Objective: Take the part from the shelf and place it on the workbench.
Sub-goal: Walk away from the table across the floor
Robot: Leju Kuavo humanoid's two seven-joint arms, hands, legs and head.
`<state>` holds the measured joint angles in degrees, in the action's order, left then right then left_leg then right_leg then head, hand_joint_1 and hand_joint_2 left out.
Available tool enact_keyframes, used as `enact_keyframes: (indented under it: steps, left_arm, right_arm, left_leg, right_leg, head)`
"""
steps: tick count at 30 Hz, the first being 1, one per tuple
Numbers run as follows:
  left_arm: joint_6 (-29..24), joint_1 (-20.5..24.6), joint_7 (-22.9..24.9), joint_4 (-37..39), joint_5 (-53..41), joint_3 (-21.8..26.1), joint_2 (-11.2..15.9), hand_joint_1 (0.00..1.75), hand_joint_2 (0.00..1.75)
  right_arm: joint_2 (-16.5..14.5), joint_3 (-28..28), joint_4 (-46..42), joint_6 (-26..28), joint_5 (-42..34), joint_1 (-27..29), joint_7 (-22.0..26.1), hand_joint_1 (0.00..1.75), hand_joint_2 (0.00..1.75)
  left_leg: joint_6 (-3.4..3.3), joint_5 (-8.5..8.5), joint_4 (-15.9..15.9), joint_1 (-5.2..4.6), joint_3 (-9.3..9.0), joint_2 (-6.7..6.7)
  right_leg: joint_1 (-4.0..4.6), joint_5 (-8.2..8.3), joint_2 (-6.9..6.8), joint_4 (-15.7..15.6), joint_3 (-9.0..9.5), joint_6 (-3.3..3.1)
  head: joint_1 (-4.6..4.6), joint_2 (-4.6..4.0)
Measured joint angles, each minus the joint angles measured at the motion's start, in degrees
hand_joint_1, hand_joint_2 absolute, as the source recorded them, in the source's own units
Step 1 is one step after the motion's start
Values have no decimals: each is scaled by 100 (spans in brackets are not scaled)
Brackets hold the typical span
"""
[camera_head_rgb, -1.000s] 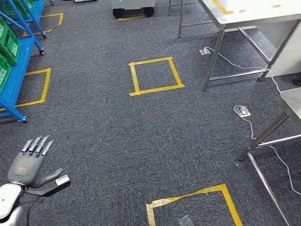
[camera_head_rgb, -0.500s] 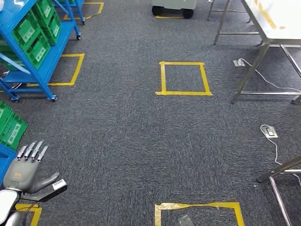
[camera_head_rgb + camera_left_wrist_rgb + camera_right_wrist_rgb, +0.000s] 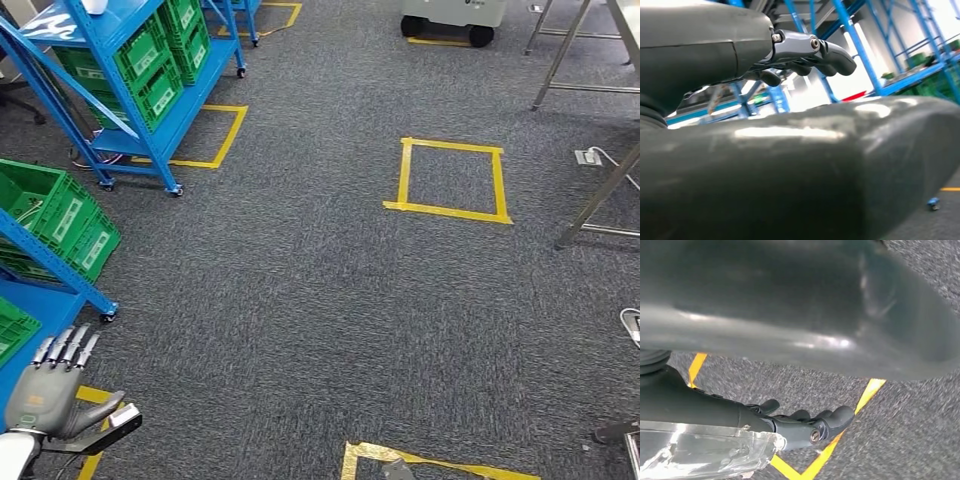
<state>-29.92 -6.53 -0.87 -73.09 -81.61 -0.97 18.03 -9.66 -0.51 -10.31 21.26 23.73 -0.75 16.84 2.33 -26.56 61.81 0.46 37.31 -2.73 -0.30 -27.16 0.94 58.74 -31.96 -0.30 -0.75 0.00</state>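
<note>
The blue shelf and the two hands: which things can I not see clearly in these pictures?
- Blue shelf, head view: cut off by the picture's left edge; what lies in the green crates is too small to tell.
- Left hand, left wrist view: the thick thumb hides most of the scene.
- Right hand, right wrist view: blurred; a clear thing beside it cannot be identified.

The blue metal shelf [image 3: 162, 95] stands on small wheels on the grey carpet, far to the left. Green plastic crates [image 3: 158, 65] with white labels sit in a row on its lower level. Which part is meant cannot be told
</note>
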Motion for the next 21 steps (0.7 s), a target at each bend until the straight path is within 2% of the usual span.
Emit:
enact_keyframes:
  steps: [1,2,3,4,5,6,8,9,10,12,13,14,16,17,18,19,20,21]
  left_arm:
    - [-3,5,0,6,1,7,-13,0,0]
    - [-5,3,0,13,2,11,-30,0,0]
    - [-5,-8,0,22,2,13,-44,0,0]
    - [-5,-20,0,31,2,15,-55,0,0]
    - [-5,-29,0,38,2,20,-62,0,0]
    - [-6,-31,0,43,2,29,-64,0,0]
    - [-8,-12,0,46,2,48,-66,0,0]
    - [-11,-2,0,46,3,54,-69,0,0]
    - [-14,1,0,48,3,58,-73,0,0]
    - [-20,-19,0,54,4,70,-78,0,0]
    - [-21,-26,0,57,4,80,-78,0,0]
    - [-24,-24,0,60,4,89,-79,0,0]
    - [-32,-8,0,62,3,102,-96,0,0]
    - [-36,-9,0,68,2,105,-108,0,0]
    - [-43,-21,-1,79,1,109,-125,0,0]
    - [-51,-38,-1,95,0,117,-139,0,0]
    - [-62,-52,-4,118,0,131,-156,0,0]
    - [-78,-61,-9,145,1,149,-175,0,0]
  right_arm:
    - [1,7,1,2,-1,7,0,0,0]
    - [1,16,1,3,-1,13,-1,0,0]
    - [2,24,2,4,-2,17,-1,0,0]
    - [2,31,2,5,-2,18,-1,0,0]
    - [2,34,2,5,-2,15,-1,0,0]
    - [2,36,2,5,-2,10,-1,0,0]
    - [2,43,2,5,-1,3,-1,0,0]
    - [2,47,2,6,-1,0,-1,0,0]
    - [2,51,2,7,-1,-1,-1,0,0]
    - [2,55,1,7,-1,-10,-1,0,0]
    - [2,56,1,8,-1,-12,0,0,0]
    - [2,56,1,8,-1,-14,0,0,0]
    - [3,61,2,8,-1,-9,-1,0,0]
    - [3,66,4,8,-2,-2,-2,0,0]
    - [4,70,5,7,-3,8,-2,0,0]
    - [4,75,5,8,-4,16,-3,0,0]
    - [4,78,6,9,-4,21,-3,0,0]
    - [4,79,6,10,-4,19,-3,0,0]
  left_leg:
    - [17,-200,398,-2,189,128]
    - [30,-366,799,2,378,180]
    - [39,-447,1075,6,504,199]
    - [43,-420,1149,8,529,207]
    - [43,-288,973,8,427,233]
    - [37,-100,609,4,220,315]
    - [9,171,-186,-25,-230,646]
    - [-16,216,-415,-42,-357,755]
    - [-42,212,-510,-58,-400,789]
    - [-110,221,-533,-55,-393,618]
    - [-144,232,-545,-41,-397,539]
    - [-181,245,-557,-24,-403,461]
    - [-231,260,-565,0,-402,307]
    - [-244,262,-565,1,-397,222]
    - [-248,262,-563,1,-395,134]
    - [-249,261,-562,1,-395,44]
    - [-247,262,-560,4,-397,-46]
    - [-239,262,-555,11,-399,-134]
  right_leg:
    - [10,-2,-84,-4,-3,-18]
    - [18,-7,-175,-4,-8,-28]
    - [22,-12,-262,-4,-9,-34]
    - [24,-18,-346,-4,-9,-36]
    - [25,-23,-426,-4,-5,-33]
    - [26,-32,-501,-3,6,-24]
    - [61,-68,-633,4,29,19]
    - [83,-88,-693,5,48,48]
    - [102,-107,-757,1,68,75]
    - [101,-138,-880,-17,112,133]
    - [88,-187,-817,28,107,168]
    - [73,-281,-680,164,58,200]
    - [50,-617,-287,817,-235,242]
    - [46,-778,-179,1218,-435,247]
    - [46,-868,-126,1526,-604,250]
    - [44,-845,-106,1641,-690,247]
    - [40,-711,-96,1519,-662,240]
    - [31,-505,-66,1207,-537,233]
  head:
    - [-15,0]
    - [-15,0]
    - [-15,0]
    - [-16,0]
    - [-16,0]
    - [-16,0]
    - [-20,0]
    - [-15,0]
    - [-13,0]
    - [-4,0]
    - [3,0]
    - [17,0]
    - [55,0]
    - [66,0]
    - [73,0]
    - [75,0]
    - [74,0]
    - [74,0]
